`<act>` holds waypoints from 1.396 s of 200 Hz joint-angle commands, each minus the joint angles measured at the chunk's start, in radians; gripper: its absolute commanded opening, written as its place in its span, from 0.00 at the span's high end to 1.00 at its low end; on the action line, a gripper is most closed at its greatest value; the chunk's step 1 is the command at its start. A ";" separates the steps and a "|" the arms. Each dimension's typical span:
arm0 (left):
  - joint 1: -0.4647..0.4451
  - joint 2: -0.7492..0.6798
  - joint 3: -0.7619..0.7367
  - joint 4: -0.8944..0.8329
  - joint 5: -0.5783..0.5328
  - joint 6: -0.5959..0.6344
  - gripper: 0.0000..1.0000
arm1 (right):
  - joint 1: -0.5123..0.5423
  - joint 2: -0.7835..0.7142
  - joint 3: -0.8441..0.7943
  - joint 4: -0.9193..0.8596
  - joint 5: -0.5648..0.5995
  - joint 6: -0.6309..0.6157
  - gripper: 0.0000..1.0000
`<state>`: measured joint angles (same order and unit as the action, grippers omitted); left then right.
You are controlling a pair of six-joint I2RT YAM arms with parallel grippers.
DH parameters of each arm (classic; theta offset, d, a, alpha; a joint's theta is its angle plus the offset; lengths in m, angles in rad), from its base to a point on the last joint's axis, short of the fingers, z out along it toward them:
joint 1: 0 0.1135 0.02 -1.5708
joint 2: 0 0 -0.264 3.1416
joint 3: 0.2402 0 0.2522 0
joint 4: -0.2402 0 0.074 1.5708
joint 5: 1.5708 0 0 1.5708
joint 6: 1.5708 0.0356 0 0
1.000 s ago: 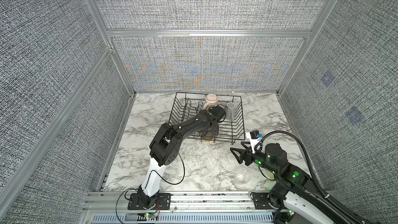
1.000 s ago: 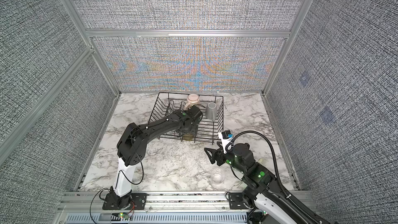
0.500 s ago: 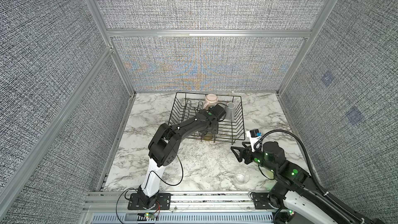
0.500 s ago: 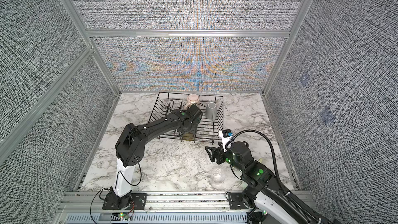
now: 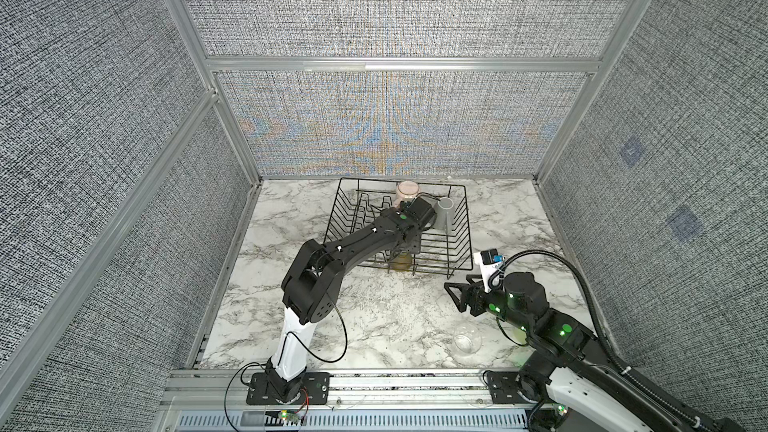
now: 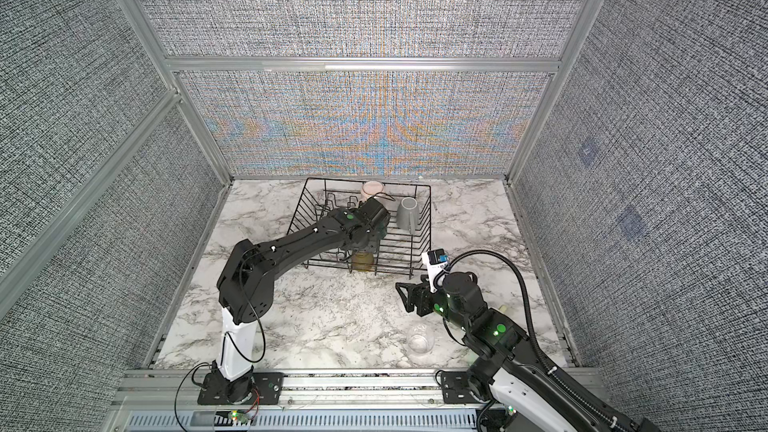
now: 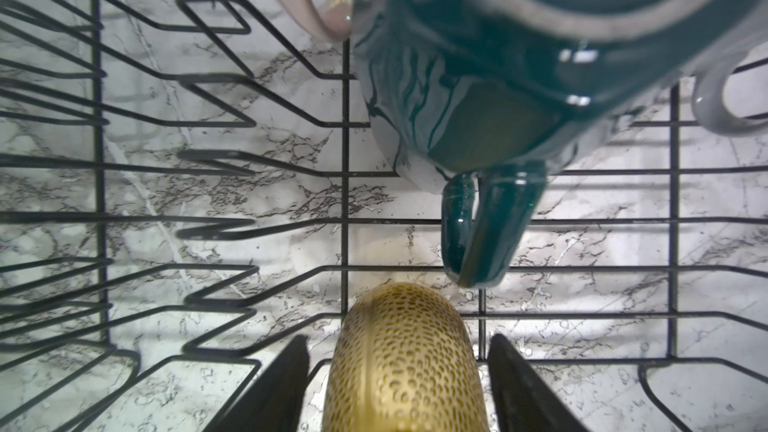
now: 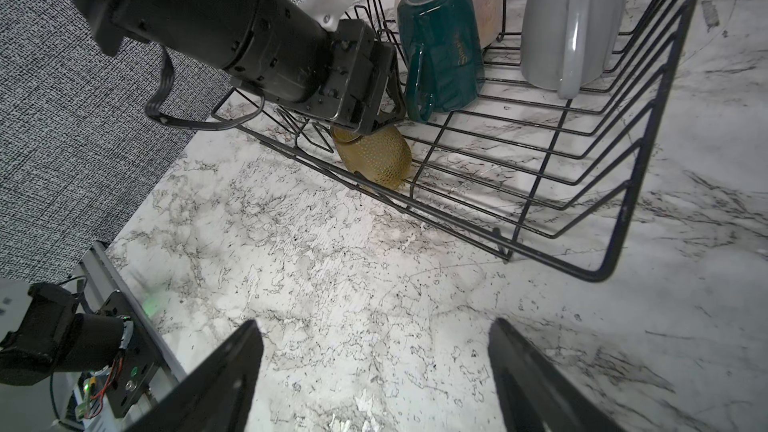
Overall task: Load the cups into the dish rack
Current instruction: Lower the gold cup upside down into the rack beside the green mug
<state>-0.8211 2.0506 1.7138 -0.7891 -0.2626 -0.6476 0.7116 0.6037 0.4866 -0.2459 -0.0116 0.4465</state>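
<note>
White, grey-veined marble-look counter (image 5: 374,317), smooth and glossy, across the lower middle of both top views. On it, at centre, the dish rack (image 5: 458,238): black wire, rectangular, flared sides, zigzag plate dividers (image 5: 365,209) along its left half. Reaching into the rack from the lower left, the black left arm (image 5: 353,243).

Inside, at the rack's upper right corner, a matte grey mug (image 5: 444,214), tall and cylindrical. At the upper edge, a pale pink mug (image 5: 406,192), glazed and round. Just beside it, a dark teal mug (image 8: 440,39), shiny glaze, base up (unglazed ring on top), hidden under the arm in both top views. At the rack's lower edge, an amber glass tumbler (image 7: 403,367), dimpled all over, rounded, tipped on its side on the wires.

Left claw (image 7: 398,340) straddling that tumbler, fingers (image 7: 286,388) apart, a sliver of gap on either side, no grip seen.

Outside the rack, lower right of the counter, a clear glass tumbler (image 5: 467,339), round-bellied, standing. Just above it in the frame, right claw (image 5: 454,296), spread wide over bare marble, holding nothing.
</note>
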 commanded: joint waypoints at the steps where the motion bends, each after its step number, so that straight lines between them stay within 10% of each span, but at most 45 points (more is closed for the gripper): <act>1: 0.001 -0.026 -0.013 -0.020 -0.007 -0.009 0.25 | 0.000 0.007 0.005 -0.013 0.005 0.002 0.15; 279: -0.007 0.034 0.030 0.000 -0.002 -0.029 0.46 | 0.000 0.048 0.001 -0.025 0.019 0.029 0.15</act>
<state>-0.8291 2.0785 1.7439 -0.7872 -0.2604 -0.6830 0.7116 0.6563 0.4866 -0.2584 -0.0048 0.4713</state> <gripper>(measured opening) 0.578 0.853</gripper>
